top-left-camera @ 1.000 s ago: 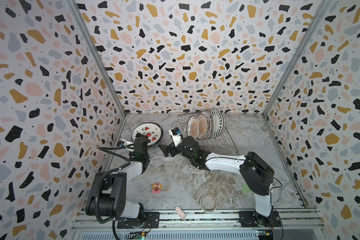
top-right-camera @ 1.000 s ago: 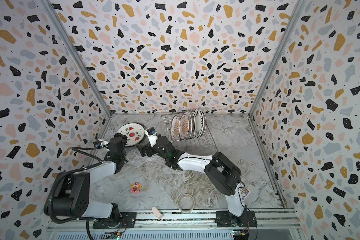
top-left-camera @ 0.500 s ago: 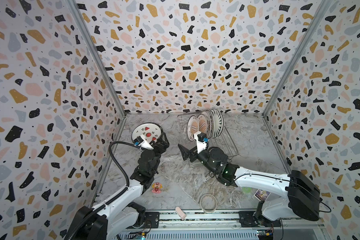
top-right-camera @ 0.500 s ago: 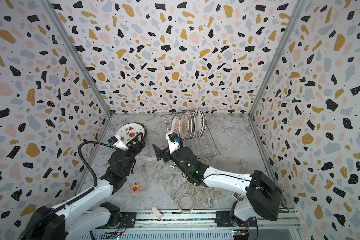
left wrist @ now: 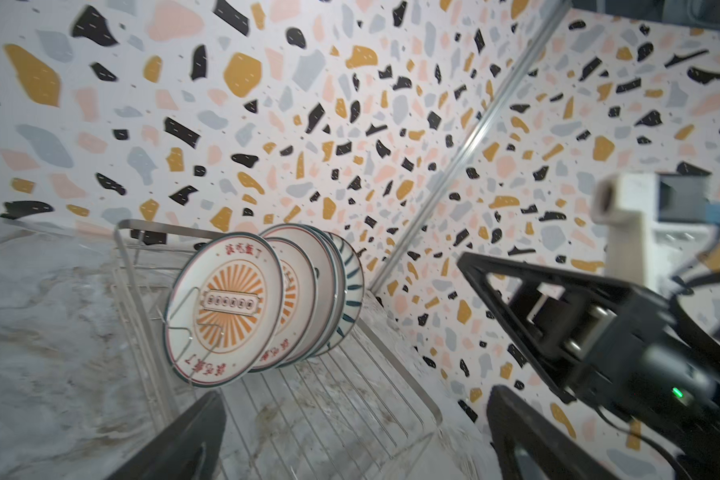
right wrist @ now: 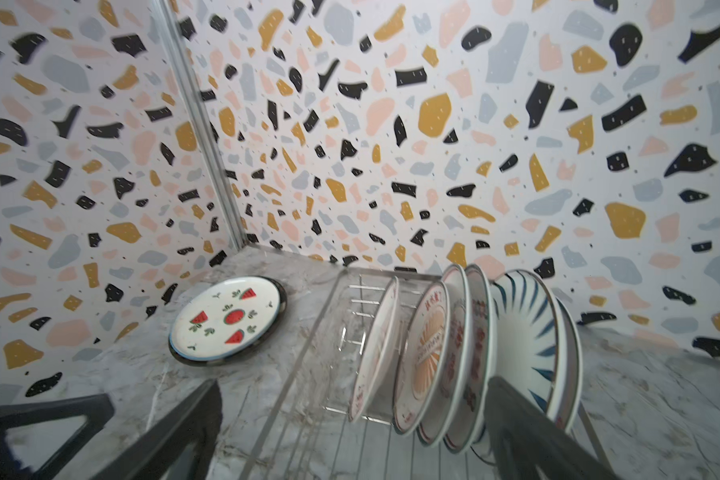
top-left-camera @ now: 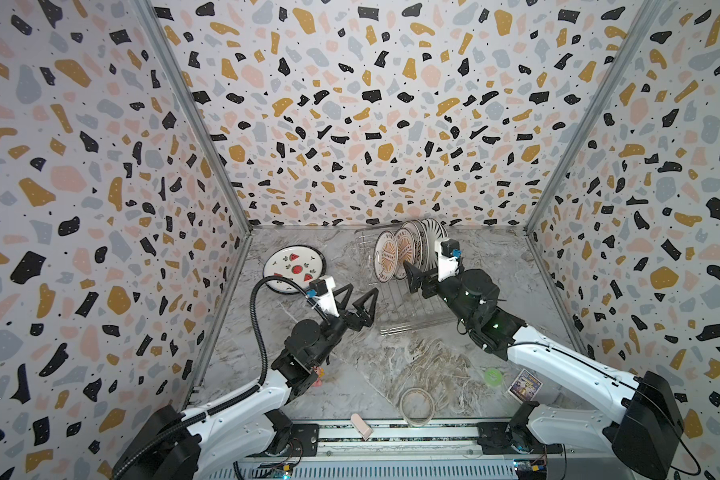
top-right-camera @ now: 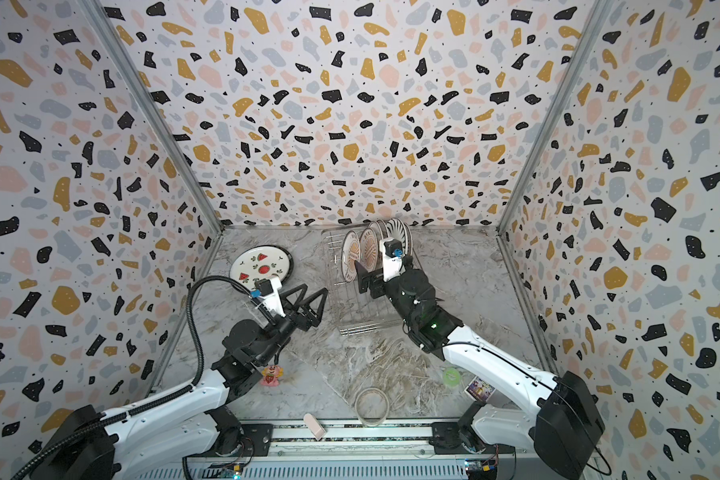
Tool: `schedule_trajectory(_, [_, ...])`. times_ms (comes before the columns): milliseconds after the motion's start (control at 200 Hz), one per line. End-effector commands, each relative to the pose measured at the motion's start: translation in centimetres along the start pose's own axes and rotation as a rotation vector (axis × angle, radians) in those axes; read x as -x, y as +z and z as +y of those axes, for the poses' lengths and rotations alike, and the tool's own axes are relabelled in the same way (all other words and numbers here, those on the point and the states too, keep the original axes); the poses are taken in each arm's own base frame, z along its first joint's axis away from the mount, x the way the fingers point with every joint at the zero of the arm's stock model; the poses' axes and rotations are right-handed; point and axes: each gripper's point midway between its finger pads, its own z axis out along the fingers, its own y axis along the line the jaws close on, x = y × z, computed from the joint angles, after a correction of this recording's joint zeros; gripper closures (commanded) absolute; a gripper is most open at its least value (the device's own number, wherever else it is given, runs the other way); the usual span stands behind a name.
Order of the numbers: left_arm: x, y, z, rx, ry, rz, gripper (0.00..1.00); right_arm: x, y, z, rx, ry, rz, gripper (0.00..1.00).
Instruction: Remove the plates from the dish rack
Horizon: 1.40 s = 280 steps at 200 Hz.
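Plates point(top-left-camera: 387, 257) stand on edge just ahead of our nearer right claw point(right wrist: 354, 386); it and the left claw point(top-left-camera: 364, 289) gape empty.

The left gripper point(left wrist: 356, 397) is hanging with its jaws wide apart and empty, its dark fingers point(left wrist: 184, 440) framing the wire floor of the dish rack point(left wrist: 316, 395). The plates point(left wrist: 308, 291) are standing on edge in a tight row, an orange sunburst plate point(left wrist: 225, 307) facing front. The right gripper point(left wrist: 495, 291) is showing alongside, apart from them.
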Motion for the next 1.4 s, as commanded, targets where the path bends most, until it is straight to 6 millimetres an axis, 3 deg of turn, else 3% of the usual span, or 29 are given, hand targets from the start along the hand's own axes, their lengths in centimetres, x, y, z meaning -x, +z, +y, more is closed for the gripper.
schedule_trajectory(0, [3.4, 1.1, -3.1, -0.039, 0.070, -0.107, 0.00, 1.3, 1.2, -1.7, -0.011, 0.051, 0.071, 0.00])
schedule_trajectory(155, [1.5, 2.7, -4.9, -0.172, -0.007, -0.100, 0.00, 1.1, 2.5, -5.1, -0.145, 0.024, 0.091, 0.03])
schedule_trajectory(240, [0.5, 3.9, -5.3, -0.190, -0.015, -0.078, 0.00, 0.9, 3.6, -6.3, -0.155, 0.030, 0.109, 0.14])
schedule_trajectory(426, [-0.7, 5.9, -4.1, -0.117, 0.000, -0.052, 0.00, -1.0, 6.5, -9.8, -0.216, 0.053, 0.181, 0.29])
schedule_trajectory(601, [-1.8, 6.1, -3.8, -0.127, -0.022, -0.046, 0.00, -2.6, 8.8, -12.4, -0.283, 0.043, 0.232, 0.44])
schedule_trajectory(841, [-2.4, 6.5, -4.7, -0.180, -0.040, -0.034, 0.00, -4.1, 10.6, -14.4, -0.334, 0.023, 0.287, 0.64])
schedule_trajectory(1397, [-3.3, 7.1, -4.1, -0.163, -0.047, -0.022, 0.00, -6.3, 12.0, -15.6, -0.347, 0.016, 0.329, 0.69])
